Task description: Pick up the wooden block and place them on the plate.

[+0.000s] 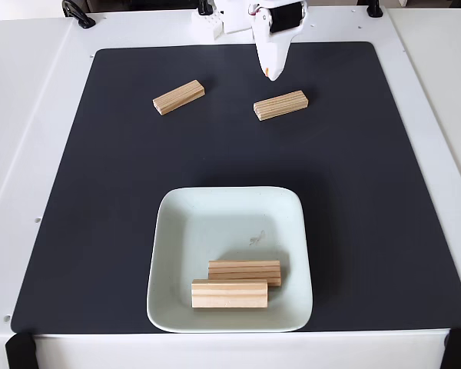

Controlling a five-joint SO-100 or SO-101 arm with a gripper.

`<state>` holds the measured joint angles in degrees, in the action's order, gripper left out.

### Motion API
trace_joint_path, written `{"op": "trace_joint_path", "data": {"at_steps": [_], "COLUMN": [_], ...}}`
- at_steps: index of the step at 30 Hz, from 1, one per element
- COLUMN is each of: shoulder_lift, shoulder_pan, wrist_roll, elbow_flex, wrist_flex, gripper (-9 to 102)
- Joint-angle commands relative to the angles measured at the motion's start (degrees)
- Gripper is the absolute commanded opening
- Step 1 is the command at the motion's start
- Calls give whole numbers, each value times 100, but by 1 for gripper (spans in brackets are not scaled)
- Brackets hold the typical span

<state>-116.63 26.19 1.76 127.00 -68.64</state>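
- White two-finger gripper (273,73) hung at the far edge; whether its jaws were parted I could not tell.
- Two light pine bars lay in the pale mint square plate (177,231): near bar (229,294), second bar (244,271).
- Left bar (178,97) and right bar (280,105) lay on the black mat (384,192); an angled grasp might twist them loose.

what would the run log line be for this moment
claw: near mat's far edge, holding nothing | plate: two wooden blocks | on mat: two wooden blocks
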Motion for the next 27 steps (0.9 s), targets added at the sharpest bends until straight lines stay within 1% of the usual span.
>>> {"op": "trace_joint_path", "data": {"at_steps": [1, 3, 5, 14, 19, 24, 27], "shoulder_lift": [105, 202, 299, 993, 1397, 1696, 1758], "shoulder_pan": [-35, -35, -26, 44, 44, 53, 53], "wrist_roll": [79, 88, 88, 70, 26, 35, 53], "elbow_flex": [-272, -369, -396, -536, -984, -1107, -958], "wrist_flex": [-9, -9, -9, 79, 79, 97, 378], "gripper": [24, 32, 35, 26, 27, 27, 27]}}
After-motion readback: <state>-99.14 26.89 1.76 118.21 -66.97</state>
